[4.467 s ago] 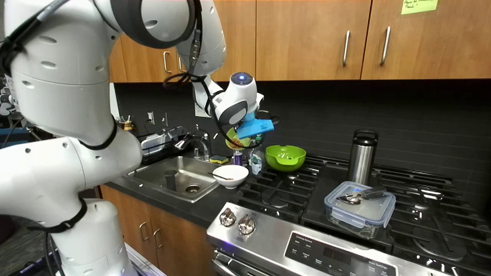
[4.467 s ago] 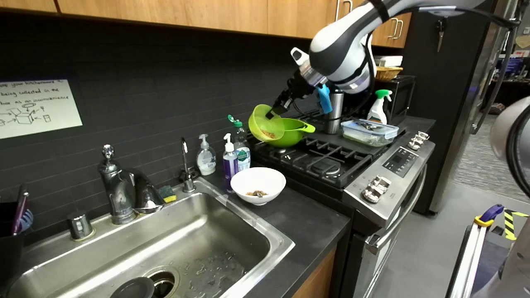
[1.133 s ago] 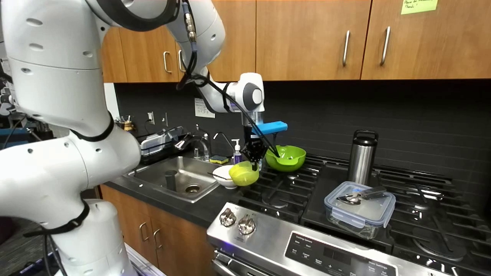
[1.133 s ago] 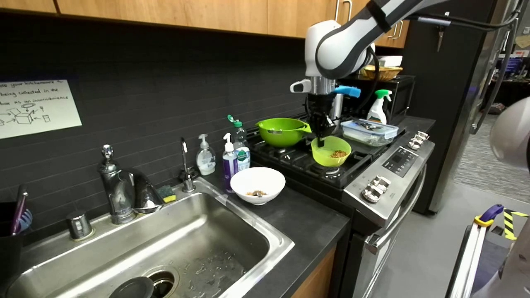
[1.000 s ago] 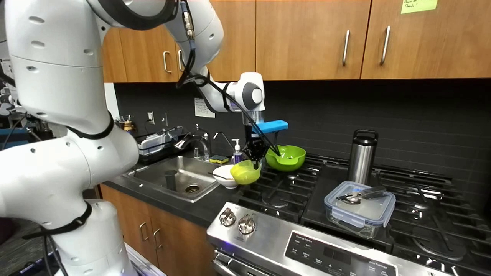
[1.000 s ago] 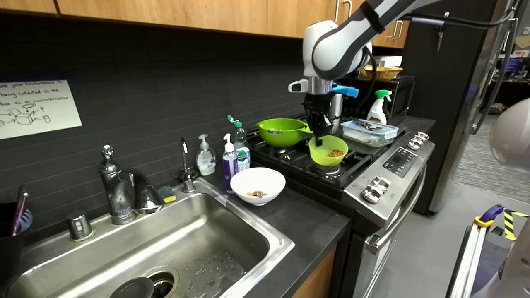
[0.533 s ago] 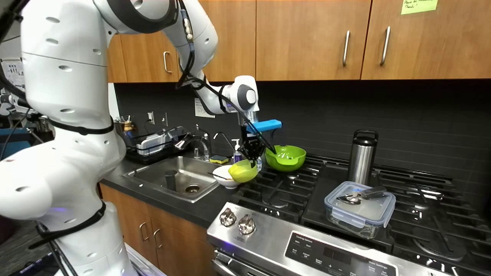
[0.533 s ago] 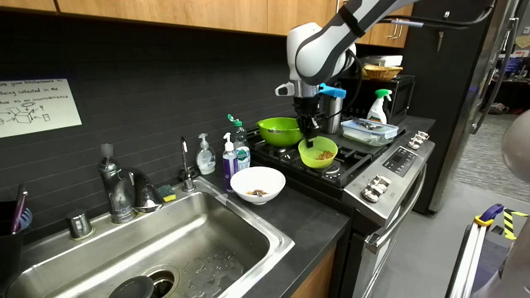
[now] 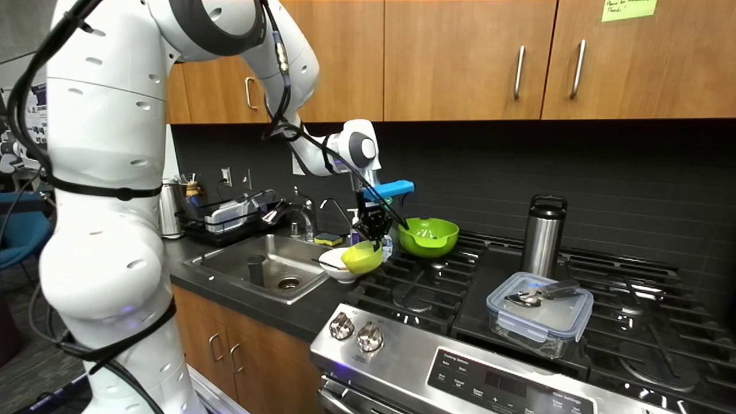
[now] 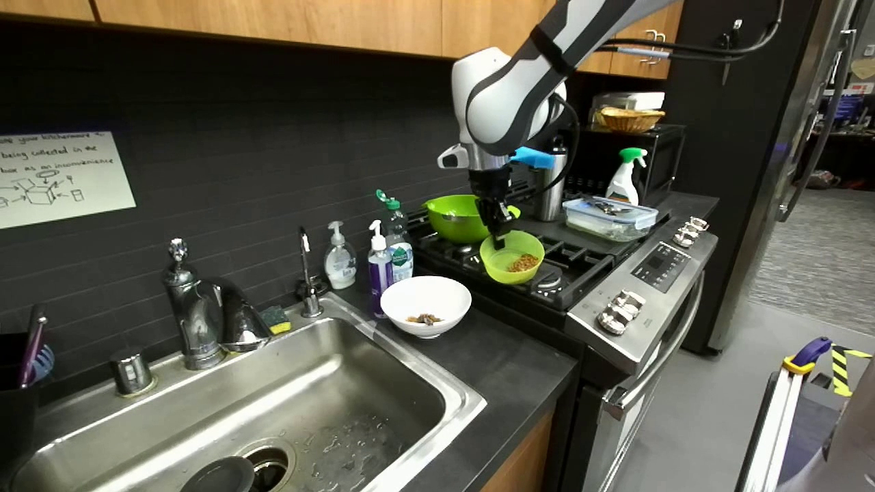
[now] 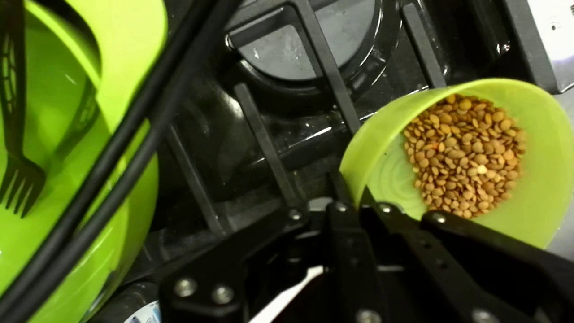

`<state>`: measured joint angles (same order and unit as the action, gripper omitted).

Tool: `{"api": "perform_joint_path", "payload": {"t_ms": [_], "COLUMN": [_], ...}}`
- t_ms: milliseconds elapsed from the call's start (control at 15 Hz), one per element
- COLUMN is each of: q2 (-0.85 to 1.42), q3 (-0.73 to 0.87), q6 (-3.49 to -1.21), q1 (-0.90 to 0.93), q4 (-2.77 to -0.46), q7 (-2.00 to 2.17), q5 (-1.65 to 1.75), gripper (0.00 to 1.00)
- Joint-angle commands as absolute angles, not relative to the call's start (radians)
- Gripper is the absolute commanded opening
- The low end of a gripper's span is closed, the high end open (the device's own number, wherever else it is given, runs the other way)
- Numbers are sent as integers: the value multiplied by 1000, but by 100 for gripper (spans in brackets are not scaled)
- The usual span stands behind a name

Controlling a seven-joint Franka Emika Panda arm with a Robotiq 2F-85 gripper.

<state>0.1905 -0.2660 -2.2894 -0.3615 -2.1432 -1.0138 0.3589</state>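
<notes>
My gripper point(image 11: 352, 193) points down and is shut on the rim of a translucent yellow-green bowl point(image 11: 545, 179). One finger is inside the bowl and one outside. The bowl hangs tilted, with brown lentils point(image 11: 466, 157) gathered on the side away from the fingers. In both exterior views the bowl point(image 9: 362, 259) point(image 10: 502, 275) is held up near the stove's sink-side edge. A white bowl point(image 10: 431, 294) stands on the counter beside it, with a few brown bits and a utensil inside. A larger green bowl point(image 10: 451, 229) sits on the stove behind; a dark fork point(image 11: 24, 179) lies in it.
A sink point(image 10: 383, 342) with a faucet point(image 10: 191, 307) lies beside the white bowl. Soap bottles point(image 10: 379, 266) stand at the back. On the stove point(image 9: 414, 287) are a lidded container point(image 9: 540, 310) with cutlery on top and a steel flask point(image 9: 543, 236). Cabinets point(image 9: 460, 57) hang above.
Some seconds ago the bowl was tipped near the soap bottles. My wrist has since turned to point down. Over the last second the bowl moved closer to the white bowl, still held.
</notes>
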Motion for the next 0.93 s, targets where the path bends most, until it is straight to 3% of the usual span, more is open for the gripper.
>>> {"api": "perform_joint_path", "payload": {"t_ms": [0, 867], "q2": [193, 256], "q3": [-143, -46], "q6": [-2295, -2374], "q1": [-218, -73], "q4": [-2122, -2057], "q7": [-1020, -1001], "q5": [333, 361], "gripper": [1, 1]}}
